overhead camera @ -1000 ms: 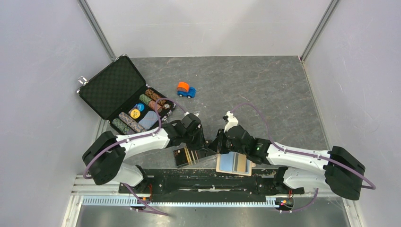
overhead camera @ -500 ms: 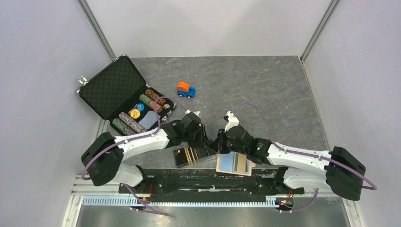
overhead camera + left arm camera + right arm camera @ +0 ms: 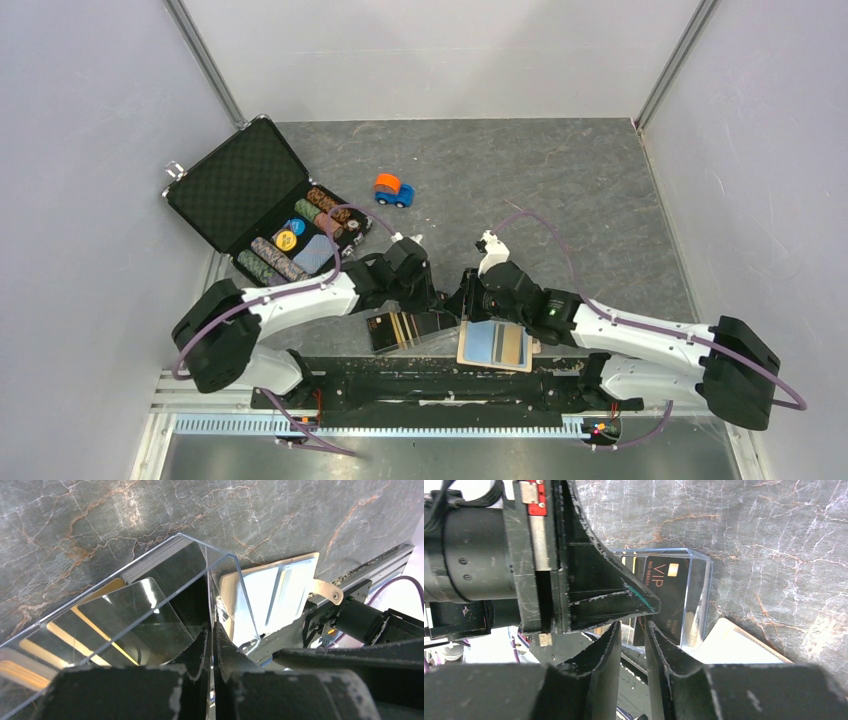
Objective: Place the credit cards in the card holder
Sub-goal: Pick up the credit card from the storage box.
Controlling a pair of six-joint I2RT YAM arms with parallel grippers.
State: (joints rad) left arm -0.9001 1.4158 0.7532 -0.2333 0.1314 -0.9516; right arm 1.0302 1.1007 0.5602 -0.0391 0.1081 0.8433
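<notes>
Right arm shifted; left hand pinches black card in clear box.

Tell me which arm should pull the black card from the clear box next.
Probably left. The left gripper is pinching the black card in the clear box; the right gripper points at the black card, with the card holder beside it.
</notes>
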